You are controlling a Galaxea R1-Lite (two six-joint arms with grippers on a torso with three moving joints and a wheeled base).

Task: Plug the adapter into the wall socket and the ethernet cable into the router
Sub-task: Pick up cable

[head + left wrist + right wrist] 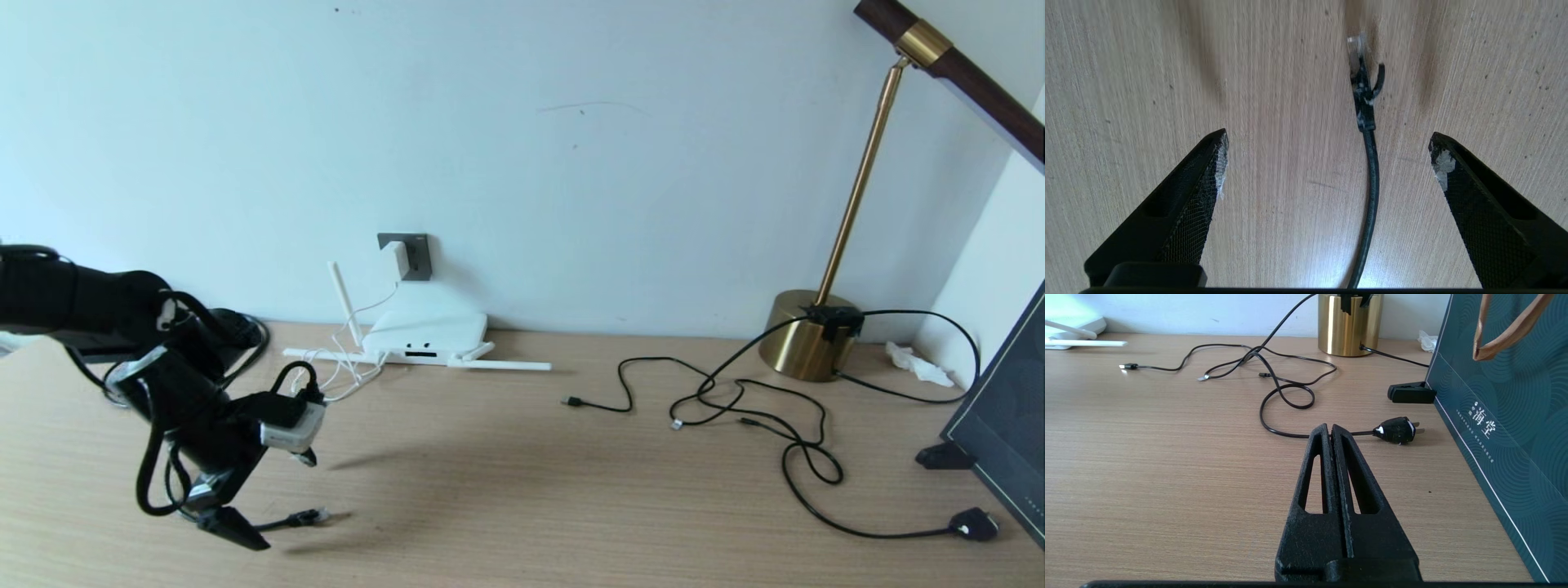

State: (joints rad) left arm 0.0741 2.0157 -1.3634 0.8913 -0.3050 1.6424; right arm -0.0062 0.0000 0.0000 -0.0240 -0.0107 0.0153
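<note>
On the left of the head view, my left gripper (237, 527) hangs low over the wooden desk (522, 482), its fingers (1200, 192) spread wide and holding nothing. The ethernet cable (1370, 171) lies on the desk between them, touching neither finger, its clear-tipped plug (314, 516) pointing away from the wrist. Behind the arm a coil of black cable (237, 331) rests against the pale wall (571, 122). Next comes the router (424, 336), flat on the desk at the wall, antennas splayed sideways and one upright. Above it the adapter (397, 259) sits in the wall socket (415, 255), its white cord (347, 367) trailing down beside the router. The middle of the desk is open wood. Further right, thin black cables (735, 400) loop across the surface to a brass lamp base (804, 335) and a black power plug (1398, 430). My right gripper (1331, 430), fingers pressed together and holding nothing, is held level well above the desk, short of that plug and out of the head view. A dark green paper bag (1506, 416) stands at the right edge.
</note>
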